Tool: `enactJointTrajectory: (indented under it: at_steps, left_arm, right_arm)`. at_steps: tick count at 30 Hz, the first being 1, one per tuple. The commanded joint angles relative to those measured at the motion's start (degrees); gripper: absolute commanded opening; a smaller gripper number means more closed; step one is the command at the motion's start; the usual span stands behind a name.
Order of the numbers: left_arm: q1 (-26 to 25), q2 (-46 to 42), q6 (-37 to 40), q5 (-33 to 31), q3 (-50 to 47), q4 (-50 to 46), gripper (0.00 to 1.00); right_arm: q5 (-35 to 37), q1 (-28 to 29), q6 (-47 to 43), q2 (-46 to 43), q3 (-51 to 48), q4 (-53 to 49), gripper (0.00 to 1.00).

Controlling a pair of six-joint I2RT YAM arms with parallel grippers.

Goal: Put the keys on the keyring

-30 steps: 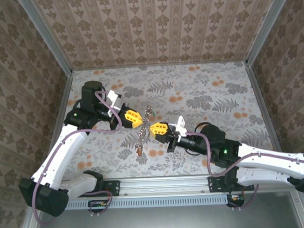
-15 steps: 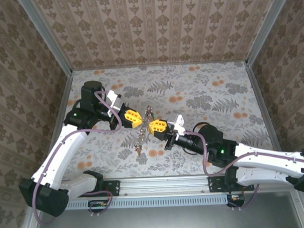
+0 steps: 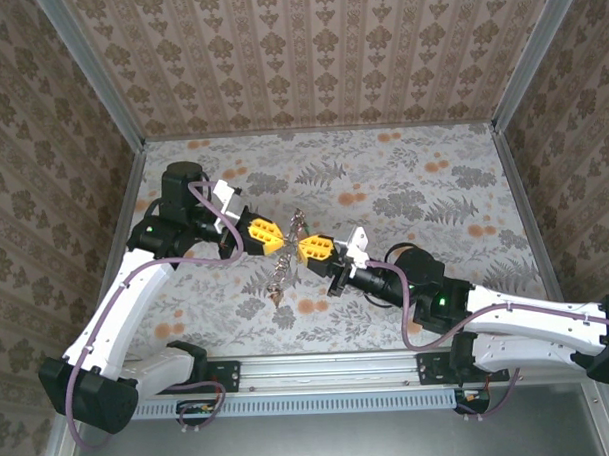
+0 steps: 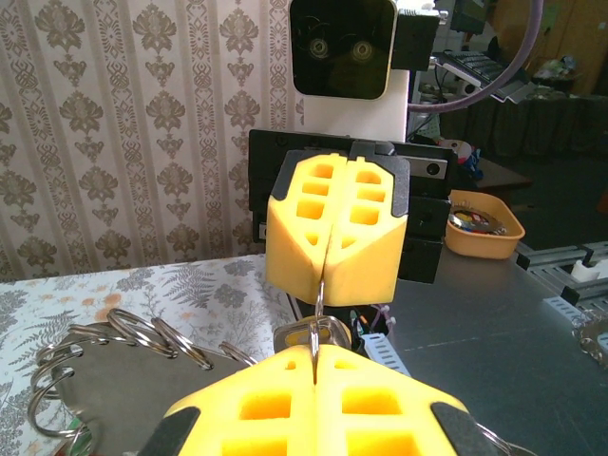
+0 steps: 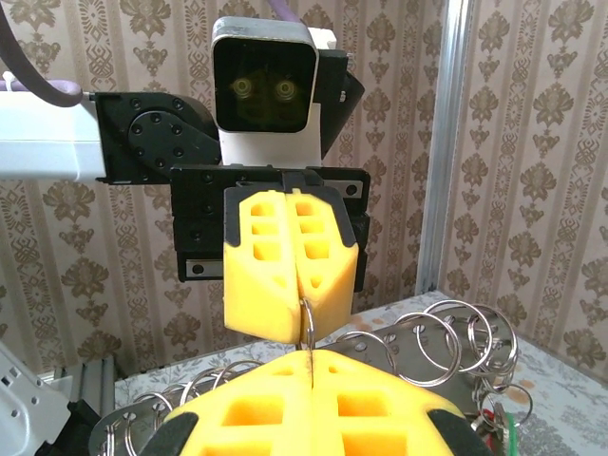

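Two grippers hung nose to nose above the table: left gripper and right gripper, both pinched tight on the thin keyring spanning them. The keys dangled beneath (a tangled bunch). Threading step, I'd say; next needs a careful twist to part the loop.

Overhead view from behind; close wrist views facing each other's jaws.

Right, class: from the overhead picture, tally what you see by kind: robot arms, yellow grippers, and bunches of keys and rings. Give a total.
Robot arms: 2
Yellow grippers: 2
Bunch of keys and rings: 1
Total: 5
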Motion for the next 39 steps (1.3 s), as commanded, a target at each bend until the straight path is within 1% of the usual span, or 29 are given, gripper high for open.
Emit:
enactJointTrajectory:
  at_steps: [1,12,26,39]
  left_arm:
    - [0.4,-1.1,1.9,3.8,0.9,-0.8,0.0]
    - [0.4,-1.0,1.9,3.8,1.1,-0.8,0.0]
    - [0.5,-1.0,1.9,3.5,1.3,-1.0,0.0]
    - [0.5,-1.0,1.8,3.4,1.4,-1.0,0.0]
  right_arm:
    - [1.4,-0.4,0.0,0.0,0.1,2.8,0.0]
    - [-0.8,-1.0,1.2,1.3,0.3,3.5,0.0]
    - [-1.2,-1.1,2.1,-0.5,-0.1,3.3,0.0]
    - [-2.4,-1.1,2.6,0.8,0.2,3.9,0.0]
